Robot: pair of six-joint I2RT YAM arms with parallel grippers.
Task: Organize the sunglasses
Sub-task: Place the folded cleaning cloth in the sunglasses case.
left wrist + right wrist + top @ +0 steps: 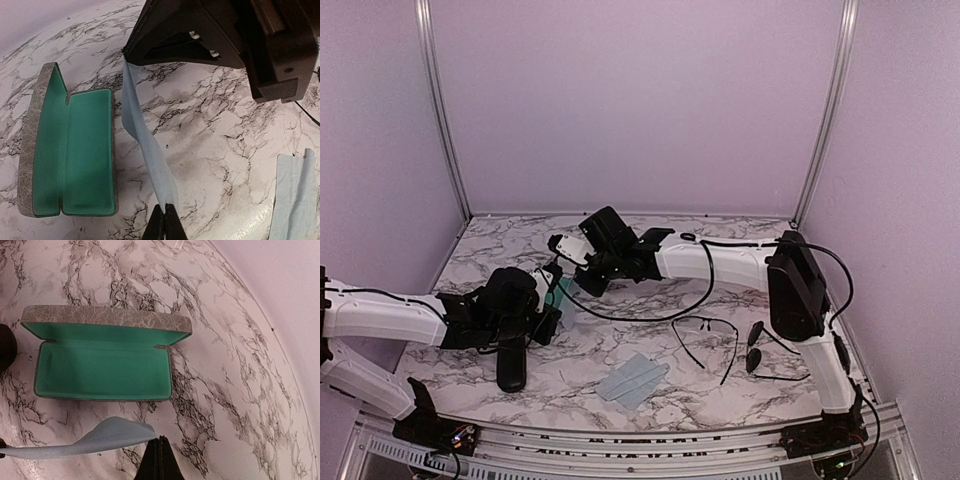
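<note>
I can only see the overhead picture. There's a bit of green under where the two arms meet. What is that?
Observer: It's a grey case lying open, lined in green.
Visitor: Is anything inside it?
Observer: No, it's empty. The wrist views show only bare lining.
Visitor: And what are the arms doing there?
Observer: The left fingers and the right fingers are each shut on one end of the same light-blue cloth, held between them beside the case.
</note>
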